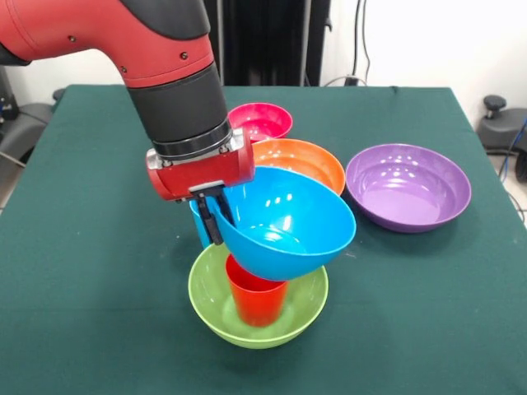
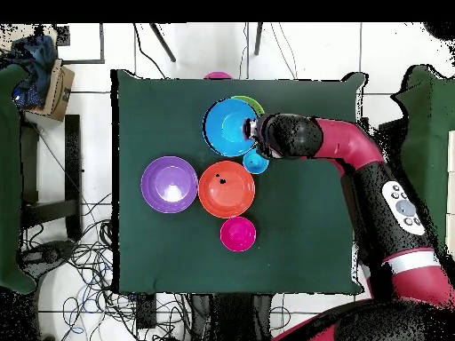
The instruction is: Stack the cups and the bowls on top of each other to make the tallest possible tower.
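My gripper [image 1: 216,218] is shut on the left rim of the blue bowl [image 1: 288,222] and holds it tilted in the air. Right under it a red cup [image 1: 257,300] stands inside the lime green bowl [image 1: 210,300] on the table. The blue bowl's bottom is at or just above the red cup's top; I cannot tell if they touch. A light blue cup [image 1: 198,226] stands just behind the gripper. In the overhead view the blue bowl [image 2: 229,127] covers most of the green bowl [image 2: 254,105], beside the gripper [image 2: 256,135]. No yellow cups are in view.
The orange bowl [image 1: 309,160] sits close behind the blue bowl, the small pink-red bowl [image 1: 262,121] behind that, and the purple bowl [image 1: 408,185] to the right. In the overhead view they show as orange [image 2: 226,189], pink [image 2: 238,233] and purple [image 2: 169,185].
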Action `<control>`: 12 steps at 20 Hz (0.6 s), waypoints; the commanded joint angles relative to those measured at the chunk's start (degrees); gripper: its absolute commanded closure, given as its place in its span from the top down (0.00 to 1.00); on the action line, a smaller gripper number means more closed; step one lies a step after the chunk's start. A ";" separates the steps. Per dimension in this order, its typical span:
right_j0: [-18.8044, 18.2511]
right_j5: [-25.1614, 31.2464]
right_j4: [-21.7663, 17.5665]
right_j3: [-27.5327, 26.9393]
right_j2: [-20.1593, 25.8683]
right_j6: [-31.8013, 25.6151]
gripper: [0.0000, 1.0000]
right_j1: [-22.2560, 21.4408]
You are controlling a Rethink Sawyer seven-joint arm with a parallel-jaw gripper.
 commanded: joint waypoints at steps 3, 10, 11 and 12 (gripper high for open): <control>1.44 -0.44 -1.25 -3.47 -4.03 0.05 0.00 1.93; 0.32 -0.59 -1.52 -3.61 -3.77 -1.49 0.00 2.70; 0.23 -0.72 -1.58 -3.64 -3.72 -1.62 0.00 2.83; 0.14 -0.85 -1.64 -3.67 -3.68 -1.75 0.00 2.96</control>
